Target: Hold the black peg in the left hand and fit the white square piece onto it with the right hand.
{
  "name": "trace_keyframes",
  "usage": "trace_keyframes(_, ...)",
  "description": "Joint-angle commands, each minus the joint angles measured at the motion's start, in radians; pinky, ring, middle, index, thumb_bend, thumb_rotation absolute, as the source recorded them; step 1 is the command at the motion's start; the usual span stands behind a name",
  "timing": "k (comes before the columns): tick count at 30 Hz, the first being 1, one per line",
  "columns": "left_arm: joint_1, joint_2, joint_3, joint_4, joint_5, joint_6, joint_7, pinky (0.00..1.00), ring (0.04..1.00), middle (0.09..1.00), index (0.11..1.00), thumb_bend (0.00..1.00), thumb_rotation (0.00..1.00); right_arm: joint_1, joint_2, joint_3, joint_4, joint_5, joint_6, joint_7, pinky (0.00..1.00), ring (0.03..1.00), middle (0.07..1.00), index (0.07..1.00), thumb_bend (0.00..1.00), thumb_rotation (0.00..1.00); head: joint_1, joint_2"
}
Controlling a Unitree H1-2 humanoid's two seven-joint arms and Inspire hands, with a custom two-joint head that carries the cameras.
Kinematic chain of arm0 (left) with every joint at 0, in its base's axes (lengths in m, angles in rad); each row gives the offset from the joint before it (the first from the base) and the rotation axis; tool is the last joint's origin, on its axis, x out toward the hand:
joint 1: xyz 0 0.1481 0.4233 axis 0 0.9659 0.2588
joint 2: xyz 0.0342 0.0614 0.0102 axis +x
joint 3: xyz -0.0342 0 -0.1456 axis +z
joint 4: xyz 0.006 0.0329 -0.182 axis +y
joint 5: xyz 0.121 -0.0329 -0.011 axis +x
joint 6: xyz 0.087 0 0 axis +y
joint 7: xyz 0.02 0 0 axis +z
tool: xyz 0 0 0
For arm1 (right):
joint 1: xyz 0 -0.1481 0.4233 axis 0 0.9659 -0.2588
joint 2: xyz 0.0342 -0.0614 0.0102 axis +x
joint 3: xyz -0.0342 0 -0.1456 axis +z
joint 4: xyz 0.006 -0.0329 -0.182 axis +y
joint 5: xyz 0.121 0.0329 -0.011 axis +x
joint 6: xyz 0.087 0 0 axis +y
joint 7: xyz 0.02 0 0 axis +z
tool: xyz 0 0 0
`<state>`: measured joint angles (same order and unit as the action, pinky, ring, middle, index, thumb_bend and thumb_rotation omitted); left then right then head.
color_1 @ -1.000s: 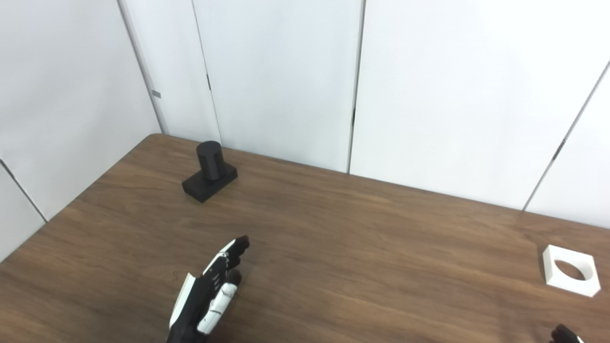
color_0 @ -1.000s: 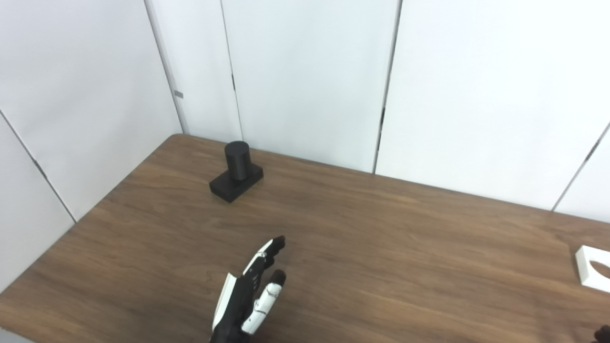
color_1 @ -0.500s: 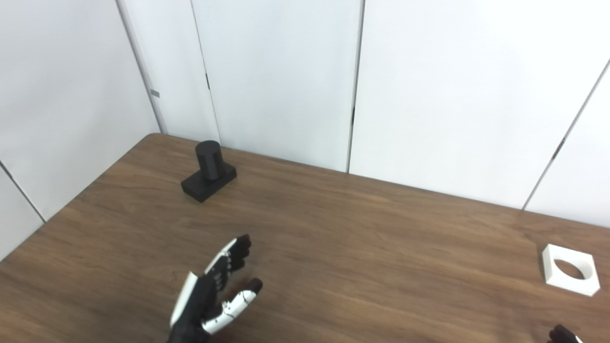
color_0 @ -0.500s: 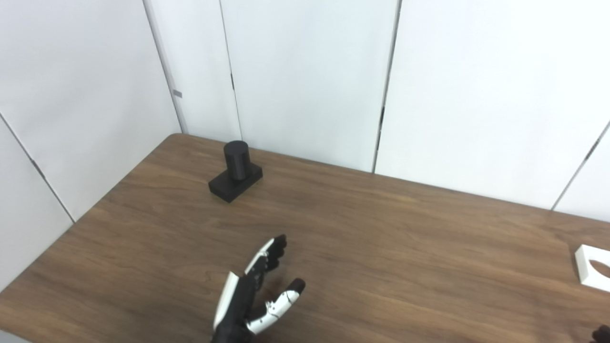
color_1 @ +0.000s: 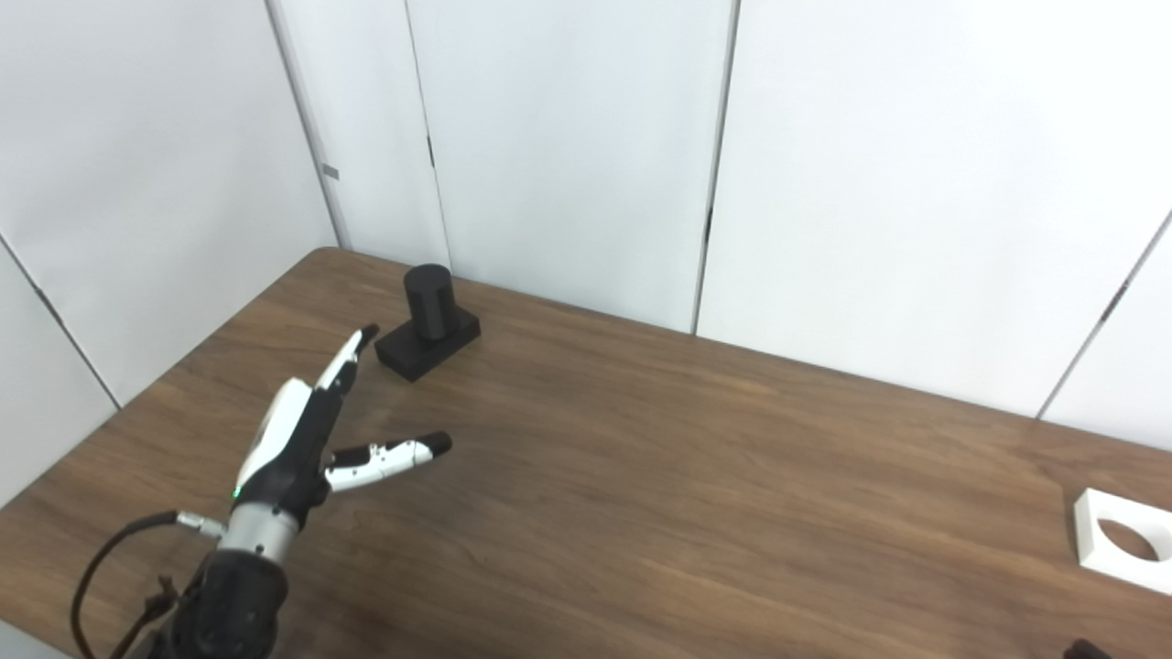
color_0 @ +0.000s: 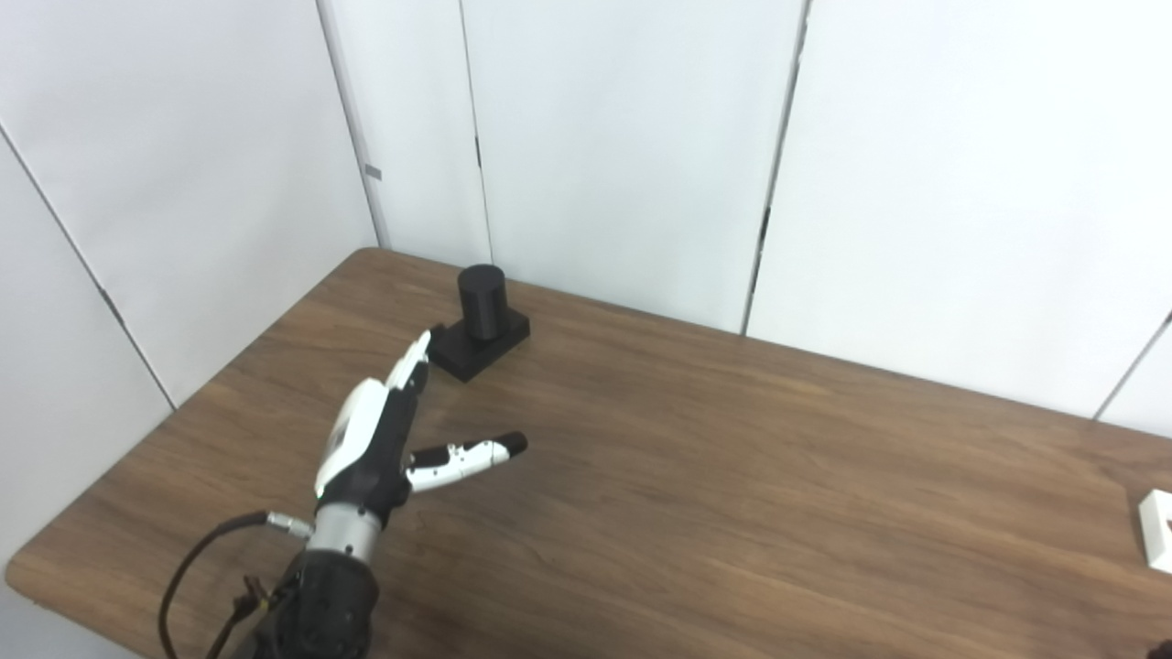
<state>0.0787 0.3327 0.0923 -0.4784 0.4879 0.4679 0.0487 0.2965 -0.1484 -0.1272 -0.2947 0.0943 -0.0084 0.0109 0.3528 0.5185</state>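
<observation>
Walls (color_1: 568, 137) made of white panels stand behind a brown wooden table (color_1: 696, 476). Starting at the left side, the left hand (color_1: 293, 439) reaches up from the near edge on a dark arm with a black cable (color_1: 110, 558) looping beside the wrist. This hand holds nothing. Its fingers (color_1: 343, 361) are stretched out straight and its thumb (color_1: 394, 453) sticks out to the side, far apart from them. The fingers point toward the black peg (color_1: 428, 320), and their tips are close to its base on the left side, but I cannot tell if they touch it. The black peg is a round post standing straight up on a flat black block, and it sits near the back left corner of the table. Far to the right of the black peg, close to the right edge of the picture, lies the white square piece (color_1: 1124, 540). It is flat on the wood and has a round hole in the middle. A tiny dark bit of the right hand (color_1: 1085, 652) peeks in at the bottom, below the white square piece. Too little shows to tell if it is spread or curled.
</observation>
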Motion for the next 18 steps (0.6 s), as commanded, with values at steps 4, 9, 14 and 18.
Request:
trace_keyframes(4, -0.088, 0.048, 0.011, 0.080, 0.189, 0.001, -0.013, 0.94, 1.000, 1.000, 0.929, 0.94, 0.53, -0.009, 0.004, 0.008, -0.007, 0.002, -0.016, 0.012, 0.82, 0.846, 0.841, 0.802, 0.73, 1.00, -0.004, -0.004)
trace_keyframes(9, -0.158, 0.063, 0.015, 0.200, 0.272, -0.001, -0.031, 0.96, 1.000, 1.000, 0.916, 0.92, 0.57, -0.010, 0.001, 0.012, -0.001, -0.004, -0.020, 0.013, 0.81, 0.851, 0.847, 0.808, 0.73, 1.00, -0.009, -0.007)
trace_keyframes(14, -0.231, 0.098, -0.017, 0.356, 0.325, -0.009, 0.006, 1.00, 1.000, 0.990, 0.889, 0.90, 0.59, -0.010, 0.004, 0.015, 0.008, 0.000, -0.024, 0.013, 0.80, 0.851, 0.848, 0.810, 0.76, 1.00, -0.014, -0.007)
trace_keyframes(18, -0.282, 0.117, -0.026, 0.467, 0.318, -0.010, 0.027, 1.00, 1.000, 0.989, 0.893, 0.91, 0.61, -0.006, 0.009, 0.017, -0.005, 0.004, -0.010, 0.010, 0.80, 0.855, 0.852, 0.814, 0.77, 0.99, -0.017, -0.006)
